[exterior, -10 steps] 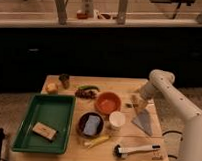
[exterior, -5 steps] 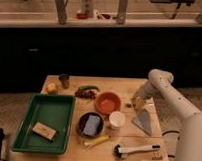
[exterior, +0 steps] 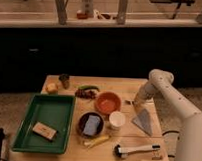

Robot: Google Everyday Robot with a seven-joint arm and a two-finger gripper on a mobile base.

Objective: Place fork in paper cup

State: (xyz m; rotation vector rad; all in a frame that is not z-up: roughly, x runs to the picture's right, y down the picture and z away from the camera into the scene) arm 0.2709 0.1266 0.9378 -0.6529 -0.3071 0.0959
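Note:
The white paper cup [exterior: 116,118] stands upright near the table's middle, just below the orange bowl [exterior: 108,102]. My gripper [exterior: 136,101] is low over the table, right of the orange bowl and up and to the right of the cup. A small thin dark piece [exterior: 128,102] shows at the gripper's tip; it may be the fork, but I cannot tell for sure. The pale arm [exterior: 159,81] reaches in from the right.
A green tray [exterior: 28,123] holding a tan block lies at the left. A dark bowl with a blue item [exterior: 91,124], a yellow stick [exterior: 96,141], a white-handled brush [exterior: 138,150], a grey wedge [exterior: 143,120], a small dark cup [exterior: 64,80] and green and dark items [exterior: 86,90] share the table.
The gripper has dipped slightly down and left toward the table beside the orange bowl. The small dark piece at its tip has also shifted slightly.

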